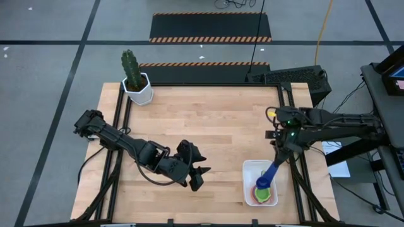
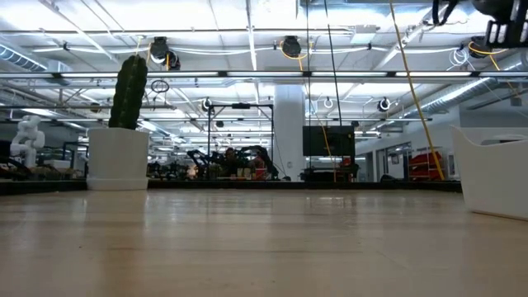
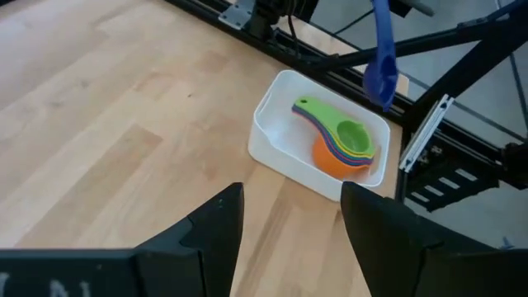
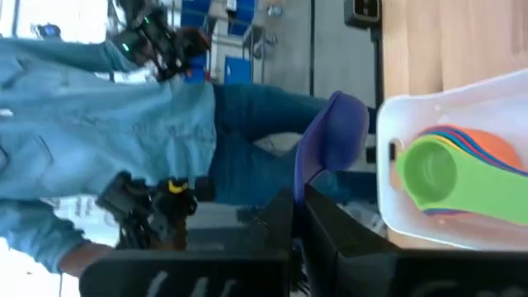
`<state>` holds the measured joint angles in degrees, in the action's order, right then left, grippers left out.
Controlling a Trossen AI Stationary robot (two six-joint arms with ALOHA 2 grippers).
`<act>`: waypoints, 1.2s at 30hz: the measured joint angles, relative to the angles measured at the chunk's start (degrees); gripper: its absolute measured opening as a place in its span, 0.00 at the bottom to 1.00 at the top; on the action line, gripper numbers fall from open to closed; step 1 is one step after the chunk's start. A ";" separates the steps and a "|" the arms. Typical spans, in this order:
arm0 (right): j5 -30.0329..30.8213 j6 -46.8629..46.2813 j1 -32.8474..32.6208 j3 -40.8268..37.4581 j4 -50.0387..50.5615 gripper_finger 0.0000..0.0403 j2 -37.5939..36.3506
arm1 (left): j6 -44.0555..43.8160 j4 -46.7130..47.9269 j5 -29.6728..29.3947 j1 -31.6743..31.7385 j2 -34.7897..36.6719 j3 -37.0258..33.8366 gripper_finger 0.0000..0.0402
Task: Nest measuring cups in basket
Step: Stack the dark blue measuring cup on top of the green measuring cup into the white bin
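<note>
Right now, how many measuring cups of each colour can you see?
Green cups: 1
Yellow cups: 1
Orange cups: 1
Blue cups: 2, one in the stack, one held by the right hand over the basket
Total: 5 that show; more may hide in the stack.

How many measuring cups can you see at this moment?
5 I can make out, perhaps more hidden. One blue cup hangs from the right gripper above the basket. Nested in the basket: green on top, then yellow, purple-blue and orange edges.
</note>
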<state>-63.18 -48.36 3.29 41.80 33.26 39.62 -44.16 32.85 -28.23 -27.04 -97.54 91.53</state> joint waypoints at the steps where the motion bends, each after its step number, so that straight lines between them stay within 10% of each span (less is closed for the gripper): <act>1: -0.02 1.03 -0.48 -0.75 0.02 0.00 0.00 | -0.15 -0.18 0.20 0.01 0.00 0.00 0.52; 20: -5.73 -8.86 -7.40 -20.59 -29.50 0.01 2.57 | -0.04 -3.03 2.50 -0.27 0.00 -0.02 0.52; 36: -3.99 -5.59 -7.91 -22.24 -31.74 0.02 7.91 | 3.73 -3.00 2.78 0.99 -0.02 -0.02 0.52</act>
<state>-67.17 -53.96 -4.62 19.55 1.51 47.53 -40.43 29.85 -25.45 -26.05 -97.56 91.50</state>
